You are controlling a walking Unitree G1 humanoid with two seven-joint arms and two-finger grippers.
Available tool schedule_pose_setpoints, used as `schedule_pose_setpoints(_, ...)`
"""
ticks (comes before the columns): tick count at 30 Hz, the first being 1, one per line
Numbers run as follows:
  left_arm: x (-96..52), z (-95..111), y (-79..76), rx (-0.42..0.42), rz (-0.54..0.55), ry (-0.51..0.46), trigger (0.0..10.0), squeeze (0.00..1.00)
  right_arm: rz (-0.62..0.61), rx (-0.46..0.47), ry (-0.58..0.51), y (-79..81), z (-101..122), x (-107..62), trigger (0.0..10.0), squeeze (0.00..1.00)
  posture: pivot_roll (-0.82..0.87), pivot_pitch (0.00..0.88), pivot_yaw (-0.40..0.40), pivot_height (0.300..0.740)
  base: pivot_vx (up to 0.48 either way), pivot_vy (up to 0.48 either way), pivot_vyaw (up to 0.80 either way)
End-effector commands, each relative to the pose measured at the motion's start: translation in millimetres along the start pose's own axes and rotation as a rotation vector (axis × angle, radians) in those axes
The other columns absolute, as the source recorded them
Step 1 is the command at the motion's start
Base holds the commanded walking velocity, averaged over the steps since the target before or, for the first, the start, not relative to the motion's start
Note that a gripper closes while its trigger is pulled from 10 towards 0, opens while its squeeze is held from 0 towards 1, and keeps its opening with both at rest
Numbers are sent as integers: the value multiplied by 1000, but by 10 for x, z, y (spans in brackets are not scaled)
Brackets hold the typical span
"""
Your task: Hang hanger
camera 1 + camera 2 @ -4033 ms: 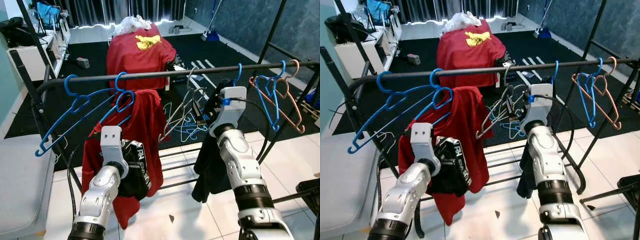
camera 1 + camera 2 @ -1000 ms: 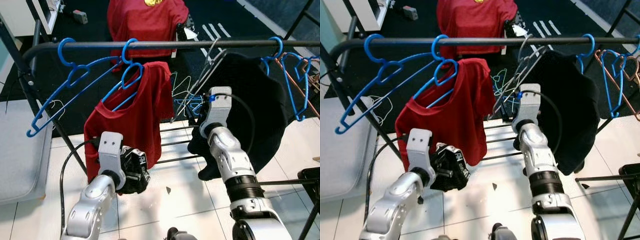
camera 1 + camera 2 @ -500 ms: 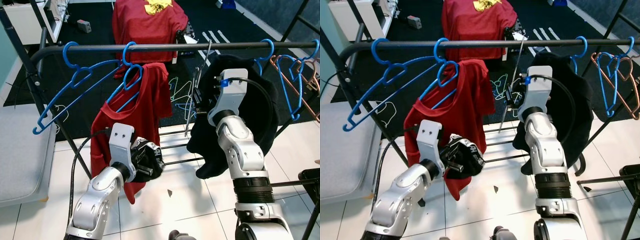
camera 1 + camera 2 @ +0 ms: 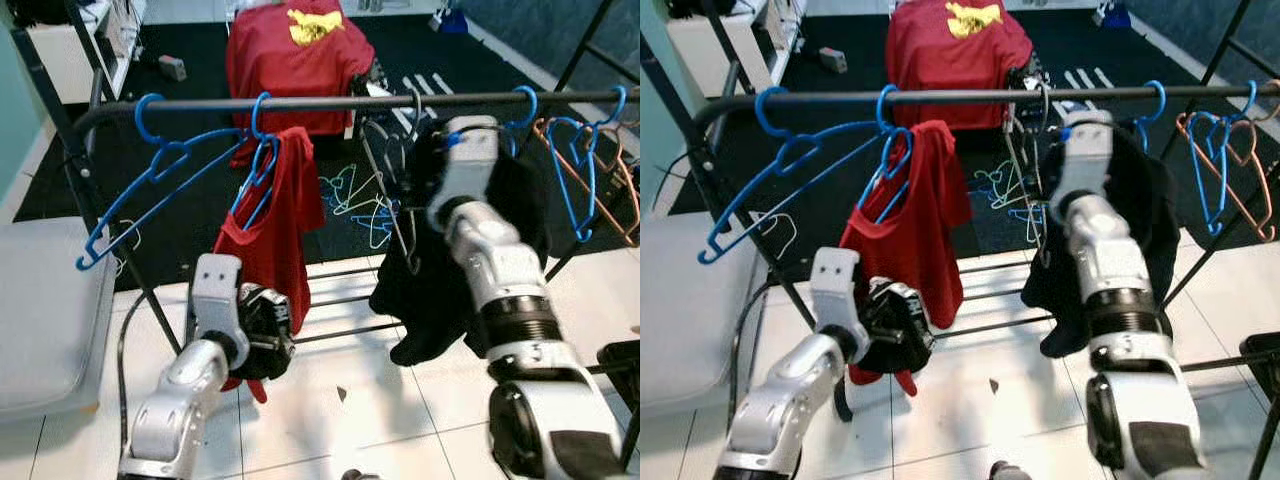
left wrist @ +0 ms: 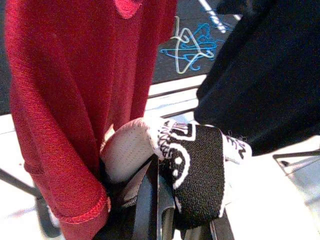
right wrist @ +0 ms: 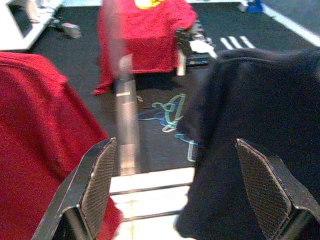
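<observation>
A thin metal wire hanger [image 4: 405, 245] dangles with its hook over the black rail [image 4: 330, 101]; it is a blurred silver strip [image 6: 122, 100] in the right wrist view. My right gripper [image 6: 175, 145] is raised to the rail beside it, open, nothing between its fingers [image 6: 100, 180]. A black garment [image 4: 520, 200] hangs just right of the wire hanger, a red shirt [image 4: 275, 230] on a blue hanger to its left. Low at the left, my left gripper [image 4: 262, 335] is shut on a black-and-white cloth [image 5: 195, 170], touching the red shirt's hem.
A bare blue hanger hangs at the rail's left end, blue and pink ones [image 4: 585, 160] at its right. Loose hangers [image 4: 350, 195] lie on the dark floor behind. A grey cushion [image 4: 40, 320] is at the left, and the rack's lower bars [image 4: 330, 300] cross below.
My right arm has shifted slightly near the rail and its gripper has let go of the wire hanger, which now hangs by its hook. The left gripper has dropped slightly with its cloth.
</observation>
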State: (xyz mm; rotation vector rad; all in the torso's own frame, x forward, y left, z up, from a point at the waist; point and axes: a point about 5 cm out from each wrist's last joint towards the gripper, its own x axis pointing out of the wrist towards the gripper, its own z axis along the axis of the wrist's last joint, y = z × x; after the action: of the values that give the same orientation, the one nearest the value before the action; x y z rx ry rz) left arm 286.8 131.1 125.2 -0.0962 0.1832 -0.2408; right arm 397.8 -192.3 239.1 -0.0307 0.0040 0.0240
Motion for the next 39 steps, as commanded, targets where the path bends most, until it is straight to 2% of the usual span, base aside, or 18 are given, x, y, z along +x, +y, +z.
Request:
schedule_pose_setpoints(1, 1, -69, 17, -2, 2, 31, 10000, 0, 17, -39, 12, -12, 3, 19, 10000, 0, -105, 107, 0, 740, 0, 0, 0)
schedule_pose_setpoints(4, 22, -69, 34, -3, 6, 32, 10000, 0, 37, -57, 24, -59, 22, 41, 10000, 0, -112, 117, 5, 740, 0, 0, 0)
schedule_pose_setpoints(9, 80, -28, 20, 5, 9, 18, 10000, 0, 73, 2, -12, -60, 20, 78, 10000, 0, -110, 126, -1, 740, 0, 0, 0)
schedule_pose_setpoints(14, 153, 126, -47, 16, -11, -31, 10000, 0, 116, -19, -15, -90, 17, 115, 10000, 0, -99, 126, -10, 740, 0, 0, 0)
schedule_pose_setpoints(23, 195, 102, -42, 3, -12, -25, 10000, 0, 99, -40, 22, -211, -26, 129, 10000, 0, -114, 94, -14, 740, 0, 0, 0)
schedule_pose_setpoints(26, 217, 110, -47, -21, -12, -28, 10000, 0, 108, -72, 35, -251, -14, 131, 10000, 0, -121, 87, -21, 740, 0, 0, 0)
schedule_pose_setpoints(35, 167, 82, 25, -16, 10, -12, 10000, 0, 180, -111, 46, -179, -21, 156, 10000, 0, -102, 104, -19, 740, 0, 0, 0)
schedule_pose_setpoints(39, 157, 83, 120, 2, 47, -3, 10000, 0, 196, -110, 25, -178, 28, 170, 10000, 0, -91, 137, -28, 740, 0, 0, 0)
